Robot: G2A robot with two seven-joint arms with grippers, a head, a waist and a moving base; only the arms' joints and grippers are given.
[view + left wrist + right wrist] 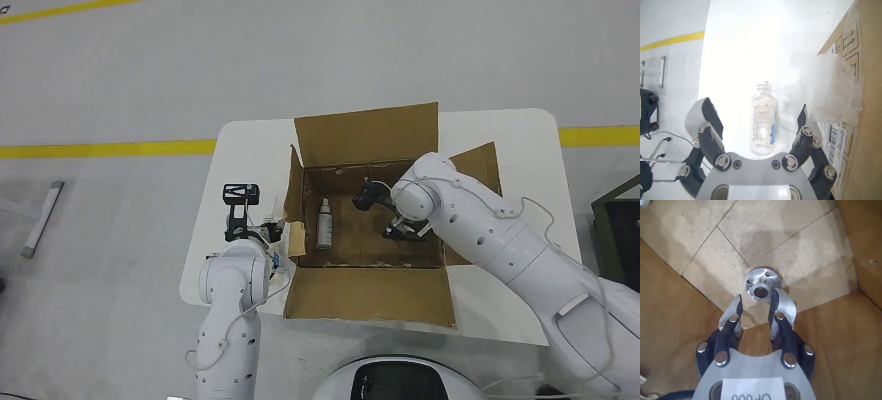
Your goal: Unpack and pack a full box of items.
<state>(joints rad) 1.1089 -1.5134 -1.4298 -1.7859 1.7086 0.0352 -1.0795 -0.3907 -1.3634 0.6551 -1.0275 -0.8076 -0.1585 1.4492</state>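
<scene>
Steel flange [761, 285] lying flat on box [848, 351] floor, hub up. My right gripper [757, 295] hanging over it, jaws spread beside hub, gripping nothing. Am judging it heavy, rigid, slick: pinching hub squarely looking safest. My left gripper [754, 106] gaping, empty, above clear bottle [762, 121] lying on table [745, 47] beside box.

Left gripper [755, 107] wide open; right gripper [757, 296] partly open, pointing down.

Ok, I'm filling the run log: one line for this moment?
left end effector: open, at bottle on table | right end effector: open, over flange in box | nothing held
</scene>
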